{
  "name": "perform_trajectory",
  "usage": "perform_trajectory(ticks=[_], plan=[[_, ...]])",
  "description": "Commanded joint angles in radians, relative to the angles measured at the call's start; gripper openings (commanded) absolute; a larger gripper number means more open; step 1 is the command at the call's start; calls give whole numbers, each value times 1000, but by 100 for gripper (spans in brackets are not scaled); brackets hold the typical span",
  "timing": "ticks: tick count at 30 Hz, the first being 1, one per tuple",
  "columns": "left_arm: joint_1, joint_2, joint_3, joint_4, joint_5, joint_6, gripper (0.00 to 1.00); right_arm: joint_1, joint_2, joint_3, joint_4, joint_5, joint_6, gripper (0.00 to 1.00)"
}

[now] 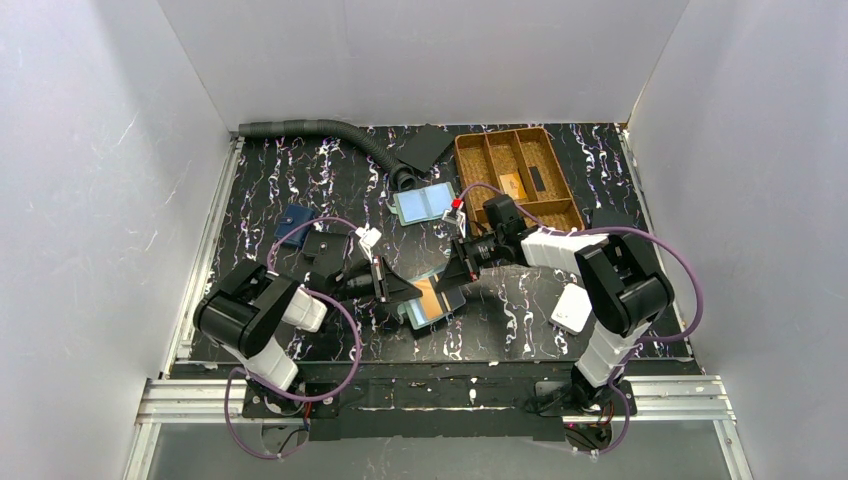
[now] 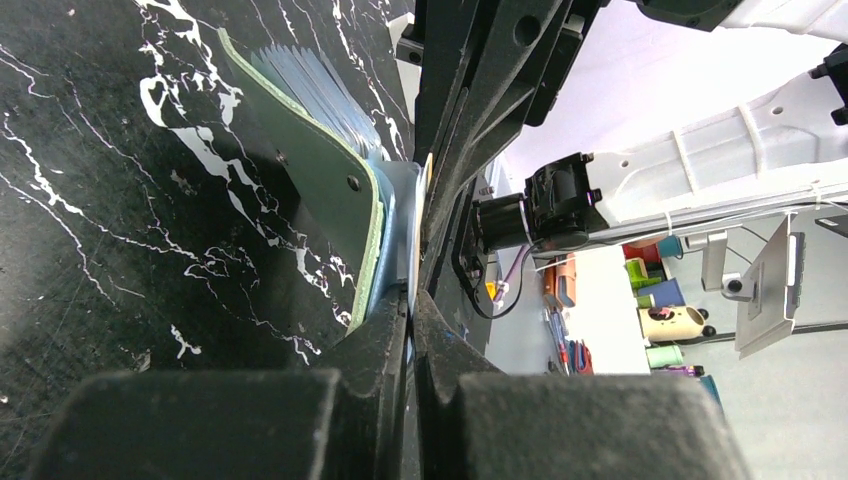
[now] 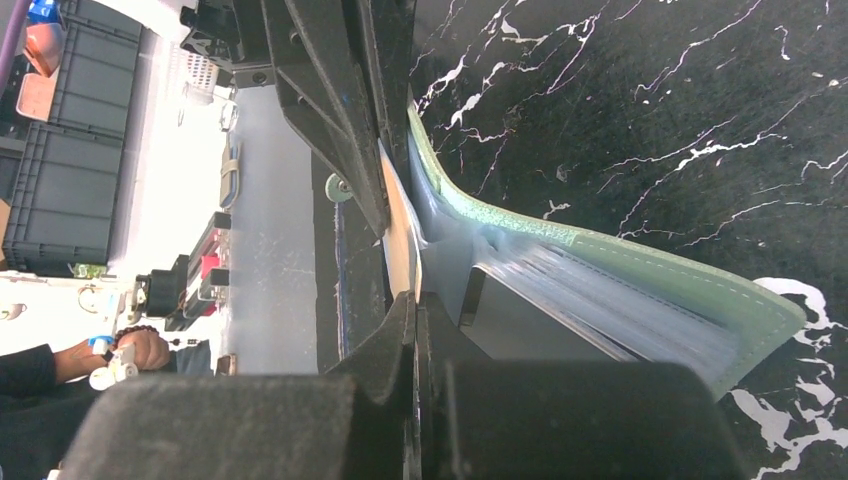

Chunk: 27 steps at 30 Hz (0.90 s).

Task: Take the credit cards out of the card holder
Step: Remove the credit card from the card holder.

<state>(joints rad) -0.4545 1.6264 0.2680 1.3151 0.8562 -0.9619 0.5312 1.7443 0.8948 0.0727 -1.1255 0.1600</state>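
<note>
Diagonally, the open card holder (image 1: 432, 298) runs near-left to far-right

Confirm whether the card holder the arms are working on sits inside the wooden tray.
No, the card holder lies on the black table, apart from the wooden tray.

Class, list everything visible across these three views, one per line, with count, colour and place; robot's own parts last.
card holder: one, teal-edged, orange and blue inside, table centre
second holder: one, pale-blue panels, beyond centre
wooden tray: one, tan, divided, far right
hose: one, grey, corrugated, far left
small navy item: one, left side
small black item: one, beside the navy one
black flat piece: one, far centre
white box: one, near right
table: one, black with white veining
left gripper: one, black, shut on card holder
right gripper: one, black, shut on card holder
</note>
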Motion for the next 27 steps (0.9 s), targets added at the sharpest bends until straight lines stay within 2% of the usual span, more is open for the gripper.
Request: perform_trajectory(ticks=[1, 23, 27], plan=[[30, 9, -11, 80, 68, -5, 0, -22, 34, 29, -57, 58, -60, 1], [75, 101, -32, 92, 100, -5, 0, -55, 98, 34, -71, 47, -93, 1], [80, 131, -35, 92, 94, 2, 3, -54, 110, 34, -71, 57, -104, 1]])
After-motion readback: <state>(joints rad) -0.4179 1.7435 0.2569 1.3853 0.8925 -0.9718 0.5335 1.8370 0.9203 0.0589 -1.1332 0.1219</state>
